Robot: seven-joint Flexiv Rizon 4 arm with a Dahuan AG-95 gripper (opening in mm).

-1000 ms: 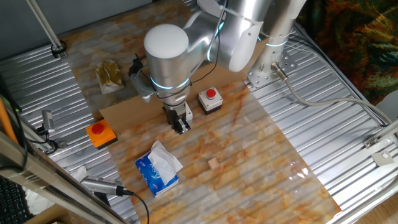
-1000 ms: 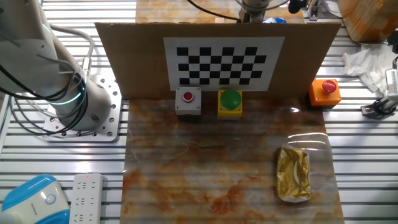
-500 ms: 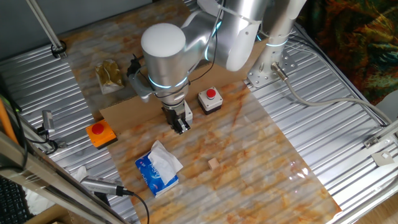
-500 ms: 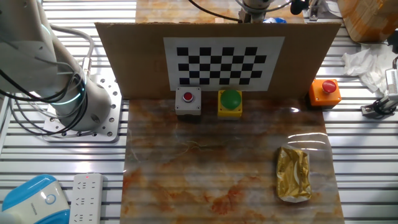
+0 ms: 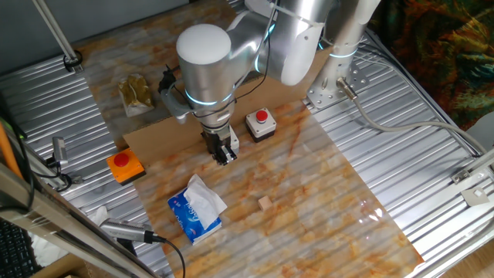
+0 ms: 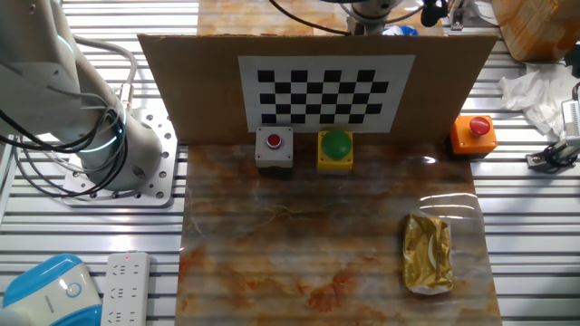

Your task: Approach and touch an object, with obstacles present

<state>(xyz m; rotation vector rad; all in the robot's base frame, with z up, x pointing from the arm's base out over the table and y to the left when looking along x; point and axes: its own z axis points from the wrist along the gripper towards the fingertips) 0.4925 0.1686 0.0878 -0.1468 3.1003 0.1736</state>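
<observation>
The wooden block (image 5: 265,203) — a small pale cube — lies by itself on the marbled board (image 5: 324,193), toward the near side of that board in the view from above, and nothing touches it. My gripper (image 5: 225,155) hangs further back and to the left, well apart from the block, pointing down just in front of the cardboard panel (image 5: 154,135). I cannot tell from that view whether my fingers are parted or together; they are dark and seen almost end on.

Between my gripper and the near edge sits a blue tissue pack (image 5: 196,209) with a white tissue sticking out, to the left of the block and a little apart from it. Just right of my wrist stands a grey box with a red button (image 5: 261,123). An orange box with a red button (image 5: 125,165) sits at the left edge of the board, and a crumpled gold packet (image 5: 137,94) lies beyond the panel on the far left.

From the other side, the panel stands upright with a checkerboard sheet (image 6: 324,90) on its face — it hides my fingers, most of the tissue pack and the whole block. A yellow box with a green button (image 6: 335,149) stands beside the grey one against the panel.
</observation>
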